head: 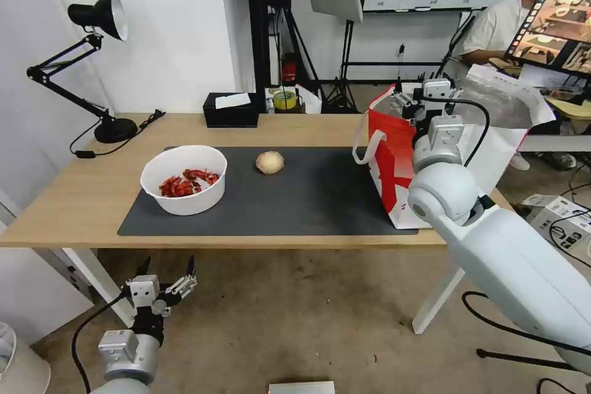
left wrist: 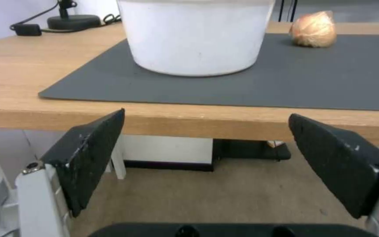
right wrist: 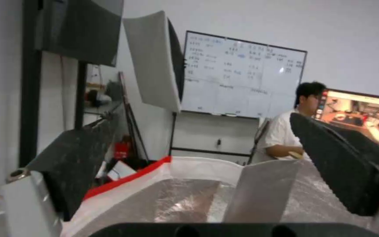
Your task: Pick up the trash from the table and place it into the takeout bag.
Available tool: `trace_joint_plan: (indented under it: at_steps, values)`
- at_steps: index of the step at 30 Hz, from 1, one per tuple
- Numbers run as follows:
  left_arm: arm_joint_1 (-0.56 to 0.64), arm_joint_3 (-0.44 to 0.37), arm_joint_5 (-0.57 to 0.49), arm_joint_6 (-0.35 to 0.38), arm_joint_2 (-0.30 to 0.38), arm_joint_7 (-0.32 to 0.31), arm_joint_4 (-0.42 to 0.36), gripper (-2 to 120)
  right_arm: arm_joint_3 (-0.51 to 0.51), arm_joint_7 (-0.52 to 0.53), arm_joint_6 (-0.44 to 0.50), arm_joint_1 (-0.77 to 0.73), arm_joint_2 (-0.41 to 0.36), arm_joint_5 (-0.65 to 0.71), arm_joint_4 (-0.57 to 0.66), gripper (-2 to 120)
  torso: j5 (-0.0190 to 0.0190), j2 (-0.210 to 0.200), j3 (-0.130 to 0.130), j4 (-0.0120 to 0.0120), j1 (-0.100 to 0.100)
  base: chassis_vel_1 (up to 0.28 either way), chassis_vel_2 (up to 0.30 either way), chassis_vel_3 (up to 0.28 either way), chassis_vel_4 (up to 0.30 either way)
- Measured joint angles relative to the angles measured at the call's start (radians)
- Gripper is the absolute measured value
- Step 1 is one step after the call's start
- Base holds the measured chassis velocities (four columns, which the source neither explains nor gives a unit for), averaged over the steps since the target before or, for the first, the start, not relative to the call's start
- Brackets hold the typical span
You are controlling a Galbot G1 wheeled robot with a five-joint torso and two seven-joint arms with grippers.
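The right gripper point(head: 414, 100) is hovering over the open mouth of the takeout bag point(head: 394, 163), which is standing on the right end of the table point(head: 74, 197), partly on the dark grey mat point(head: 308, 197); in the right wrist view its fingers point(right wrist: 339, 158) are spread wide with nothing between them, and the silver foil lining point(right wrist: 189, 200) is lying just below; so the step in hand looks like the end of a drop into the bag, though what lies inside is hidden. The left gripper point(head: 167, 269) is hanging low in front of the near edge of the table, on the left, about level with the tabletop; its fingers point(left wrist: 88, 154) are also spread and holding nothing. Two pieces of trash are waiting on the mat: the white bowl of red shells point(head: 183, 178) is sitting at the left end, near the front, and the round beige lump point(head: 269, 162) is lying farther back, near the middle, well apart from both bowl and bag. A black tissue box point(head: 231, 111) is standing at the far edge and is no part of the job. By my reading, the next move is calling for a lift clear of the bag's rim and handles point(head: 364, 138), then a reach to the lump or bowl; the bowl, being wide and open, is likely needing a level carry so the shells are not spilling.
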Motion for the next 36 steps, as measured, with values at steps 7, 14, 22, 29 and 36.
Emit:
trace_joint_plan:
  at_steps: [7, 14, 22, 29, 36]
  values:
    - [0.003, -0.003, 0.001, -0.006, -0.006, 0.002, -0.004, 100, 0.006, -0.173, 0.119, -0.071, -0.037, 0.154, 0.075, 100, 0.0001, 0.000, 0.000, 0.0000, 0.000, 0.000, 0.000, 0.000, 0.000]
    - [0.007, -0.001, 0.006, -0.009, -0.013, 0.005, -0.004, 100, 0.033, -0.343, 0.227, -0.199, -0.069, 0.189, 0.132, 100, 0.0000, 0.000, 0.000, 0.0002, 0.000, 0.000, 0.000, 0.000, 0.000]
    - [0.022, -0.004, 0.024, -0.017, -0.018, 0.012, -0.007, 100, 0.133, -0.513, 0.333, -0.505, -0.161, 0.192, 0.246, 100, 0.0001, 0.000, 0.000, -0.0001, 0.000, 0.000, 0.000, 0.000, 0.000]
    - [0.019, 0.003, 0.032, -0.019, -0.019, 0.019, -0.002, 100, 0.246, -0.547, 0.442, -0.805, -0.099, 0.044, 0.219, 100, 0.0000, 0.000, 0.000, -0.0002, 0.000, 0.000, 0.000, 0.000, 0.000]
    - [0.022, 0.023, 0.055, -0.033, -0.029, 0.025, 0.018, 100, 0.265, -0.504, 0.506, -1.023, 0.068, -0.037, 0.163, 100, 0.0000, 0.000, 0.000, -0.0002, 0.000, 0.000, 0.000, 0.000, 0.000]
